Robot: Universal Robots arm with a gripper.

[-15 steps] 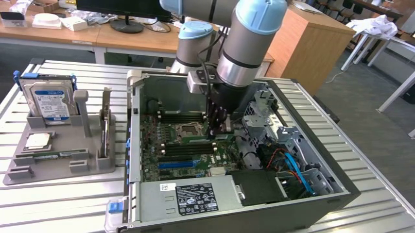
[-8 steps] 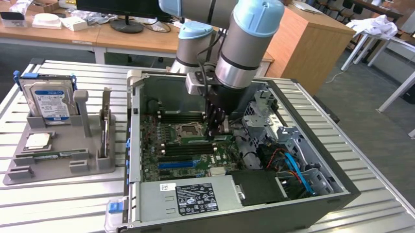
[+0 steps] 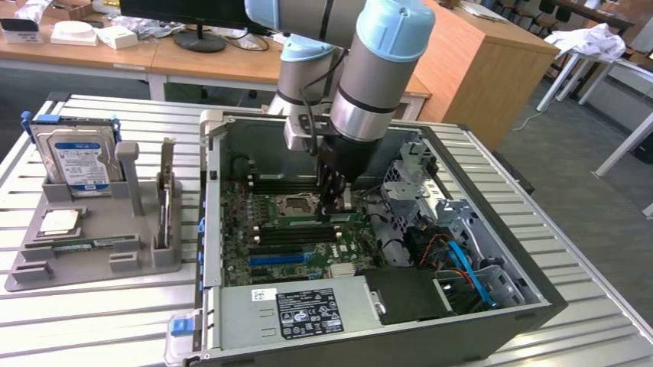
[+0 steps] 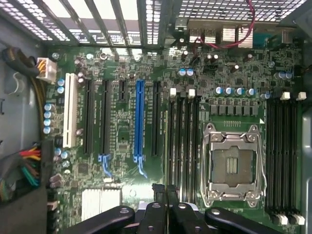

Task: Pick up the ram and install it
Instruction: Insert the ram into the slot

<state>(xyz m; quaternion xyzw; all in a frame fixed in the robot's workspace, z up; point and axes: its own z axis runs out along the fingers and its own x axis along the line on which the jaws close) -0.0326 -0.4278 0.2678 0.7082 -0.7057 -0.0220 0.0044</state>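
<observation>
A: Item one, the tool (image 3: 334,200)?
B: Black-fingered tool on the grey and pale-blue arm, lowered inside the open dark-grey computer case (image 3: 510,306), above the green motherboard (image 3: 296,237) beside the empty silver processor socket (image 4: 230,168). In the wrist view its fingertips (image 4: 166,191) sit pressed together with the ram stick between them.

A: Item two, the ram?
B: Long, narrow green ram stick (image 3: 84,245) with dark chips and a pale label, held in the tool's fingertips above the motherboard; another lies in the grey plastic parts holder (image 3: 143,264) on the slatted metal surface (image 3: 92,321), at the exterior view's left.

A: Other contents of the holder?
B: Upright silver hard drive (image 3: 79,158) with a blue-and-white label, a square silver processor chip (image 3: 60,222), and an upright grey-edged expansion card (image 3: 165,191).

A: Board slots?
B: Black memory slots (image 4: 183,131) just beside the socket, all unfilled.
</observation>
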